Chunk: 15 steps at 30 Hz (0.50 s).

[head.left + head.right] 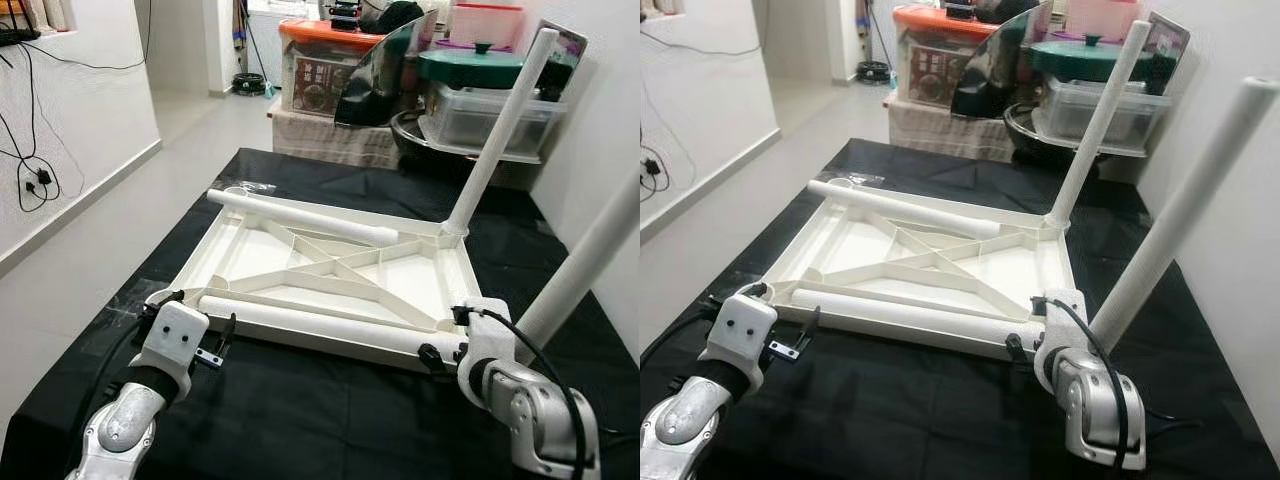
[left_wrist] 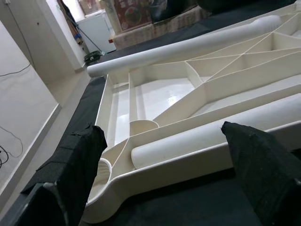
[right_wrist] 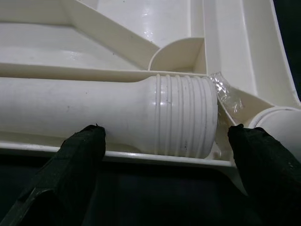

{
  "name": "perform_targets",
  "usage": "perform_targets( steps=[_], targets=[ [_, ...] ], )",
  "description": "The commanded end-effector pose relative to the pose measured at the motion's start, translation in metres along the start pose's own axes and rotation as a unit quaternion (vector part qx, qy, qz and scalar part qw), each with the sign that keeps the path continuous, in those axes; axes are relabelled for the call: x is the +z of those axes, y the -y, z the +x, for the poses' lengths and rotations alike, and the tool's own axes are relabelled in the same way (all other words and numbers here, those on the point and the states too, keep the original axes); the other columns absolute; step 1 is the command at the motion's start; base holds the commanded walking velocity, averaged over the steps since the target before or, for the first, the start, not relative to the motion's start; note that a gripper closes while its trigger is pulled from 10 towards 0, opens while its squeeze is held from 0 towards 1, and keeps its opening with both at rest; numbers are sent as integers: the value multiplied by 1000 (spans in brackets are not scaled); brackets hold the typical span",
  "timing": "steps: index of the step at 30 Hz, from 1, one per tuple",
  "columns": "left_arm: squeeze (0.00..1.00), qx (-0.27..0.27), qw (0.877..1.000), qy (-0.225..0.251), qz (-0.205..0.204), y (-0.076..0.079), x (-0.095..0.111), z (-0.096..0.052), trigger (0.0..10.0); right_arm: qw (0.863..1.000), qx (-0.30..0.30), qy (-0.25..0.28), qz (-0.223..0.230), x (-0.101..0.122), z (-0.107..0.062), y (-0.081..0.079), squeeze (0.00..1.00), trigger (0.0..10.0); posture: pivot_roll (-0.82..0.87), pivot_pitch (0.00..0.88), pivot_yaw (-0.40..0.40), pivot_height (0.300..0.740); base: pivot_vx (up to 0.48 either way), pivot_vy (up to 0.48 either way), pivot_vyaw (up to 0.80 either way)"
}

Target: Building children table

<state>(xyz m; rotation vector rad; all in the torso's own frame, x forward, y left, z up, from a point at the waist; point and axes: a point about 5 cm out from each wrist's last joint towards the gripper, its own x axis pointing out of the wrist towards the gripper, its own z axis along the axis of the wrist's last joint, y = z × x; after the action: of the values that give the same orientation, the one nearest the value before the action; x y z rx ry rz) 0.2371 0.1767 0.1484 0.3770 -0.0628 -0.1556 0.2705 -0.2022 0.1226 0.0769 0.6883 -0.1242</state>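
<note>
While the white plastic tabletop point(image 1: 330, 275) lies upside down on the black cloth point(image 1: 300, 420) with its ribbed underside facing up, two legs stand fitted at the corners on the robot's right: the far leg point(image 1: 495, 135) and the near leg point(image 1: 1185, 215). Two loose legs rest on the tabletop: one on top of the frame along the far edge point(image 1: 300, 215) and one inside it along the near edge point(image 1: 320, 325). The left gripper point(image 2: 164, 155) hovers just beside the near left corner with its fingers spread wide, holding nothing; an empty round socket point(image 2: 101, 172) shows at that corner. The right gripper point(image 3: 164, 141) sits at the near right corner, also spread wide and empty, with the threaded end point(image 3: 183, 115) of the near loose leg lying between its fingers. A scrap of clear film point(image 3: 225, 96) clings beside the thread. Judged by appearance, each leg is a light, stiff, hollow tube with a smooth, glossy surface that may slip under the pads; take hold on the plain shaft just behind the thread, not on the ridges, so the thread stays free to enter a socket. The tabletop looks rigid and light, and may slide on the cloth when pushed. No legible brand or writing appears on the table parts; the printed box point(image 1: 320, 85) behind is too blurred to read.
</note>
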Motion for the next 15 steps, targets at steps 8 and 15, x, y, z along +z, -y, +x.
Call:
perform_targets(
  steps=[8,15],
  targets=[
    [0,2,1000,-2,2,0,-1,-1,10000,999,-44,14,-2,3,14,13,0,10000,-37,0,-107,740,0,0,0],
    [0,-1,1000,-3,1,0,-2,-3,10000,993,-22,108,-33,26,5,3,0,10000,-38,0,-99,740,0,0,0]
  ],
)
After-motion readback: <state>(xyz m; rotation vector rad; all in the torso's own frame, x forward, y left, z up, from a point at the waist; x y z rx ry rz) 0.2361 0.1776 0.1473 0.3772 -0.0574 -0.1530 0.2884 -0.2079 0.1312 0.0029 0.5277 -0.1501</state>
